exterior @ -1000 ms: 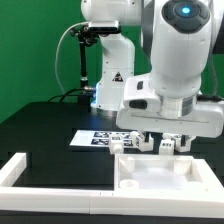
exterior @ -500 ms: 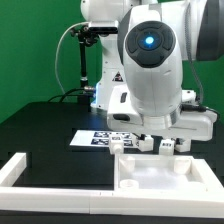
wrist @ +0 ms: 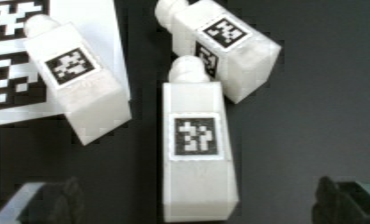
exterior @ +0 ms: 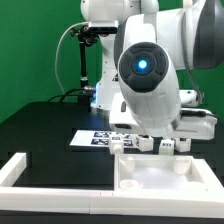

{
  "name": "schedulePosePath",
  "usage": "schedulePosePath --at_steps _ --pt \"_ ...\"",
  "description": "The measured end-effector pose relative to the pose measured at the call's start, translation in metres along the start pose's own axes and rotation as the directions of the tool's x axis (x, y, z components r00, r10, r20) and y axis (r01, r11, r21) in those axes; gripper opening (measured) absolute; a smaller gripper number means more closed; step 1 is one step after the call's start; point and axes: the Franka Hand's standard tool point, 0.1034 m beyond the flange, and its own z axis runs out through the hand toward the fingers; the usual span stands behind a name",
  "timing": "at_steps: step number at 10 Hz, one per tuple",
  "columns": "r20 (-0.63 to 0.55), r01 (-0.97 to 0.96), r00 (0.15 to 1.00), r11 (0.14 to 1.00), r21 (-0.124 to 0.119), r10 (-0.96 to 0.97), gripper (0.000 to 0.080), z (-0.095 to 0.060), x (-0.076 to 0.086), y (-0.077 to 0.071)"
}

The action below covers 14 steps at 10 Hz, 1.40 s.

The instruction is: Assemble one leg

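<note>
Bearing black-and-white tags (wrist: pixel 196 137), four white legs (wrist: pixel 203 185), one overlapping marker board (wrist: pixel 4 100)

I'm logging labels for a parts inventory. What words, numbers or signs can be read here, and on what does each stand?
No words, brands or numbers can be read.
Black-and-white square marker tags, patterns rather than text: at least one on each of the four white legs, several on the marker board.
Dark triangle sign on the arm's base: too small to read.
</note>
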Motion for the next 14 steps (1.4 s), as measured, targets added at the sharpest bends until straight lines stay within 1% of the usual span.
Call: schedulePosePath --at_steps 1,4,5,7,8,9,10,11,12,13,14 --pt "-0.019 0.003 1.0 1.0 -0.005 -0.003 0.0649 -0.006 0.001 -0.007" --pt "-0.027 0.001 1.0 1.0 -0.003 -0.001 0.0649 -0.005 0.004 -0.006" --pt "-0.022 -0.014 1.0 1.0 -0.001 0.014 0.0649 0.005 0.007 -0.004" --pt "0.014 -0.036 0.999 0.999 -0.014 0.036 0.0649 0.032 0.014 -0.008" --pt "0.032 -0.042 0.999 0.999 -0.018 0.043 0.0649 0.042 0.018 -0.004" --pt "0.043 -0.045 0.998 0.999 -0.021 0.046 0.0649 0.047 0.019 -0.003" --pt "0.05 -0.037 0.998 0.999 -0.027 0.039 0.0649 0.05 0.017 -0.006" --pt "0.055 -0.03 0.998 0.998 -0.046 0.033 0.0649 0.053 0.015 -0.008" --pt "0.053 -0.03 0.998 0.999 -0.045 0.032 0.0649 0.053 0.015 -0.008" --pt "0.053 -0.031 0.998 0.999 -0.044 0.033 0.0547 0.053 0.016 -0.007" --pt "0.053 -0.031 0.998 0.999 -0.044 0.033 0.0547 0.053 0.016 -0.007"
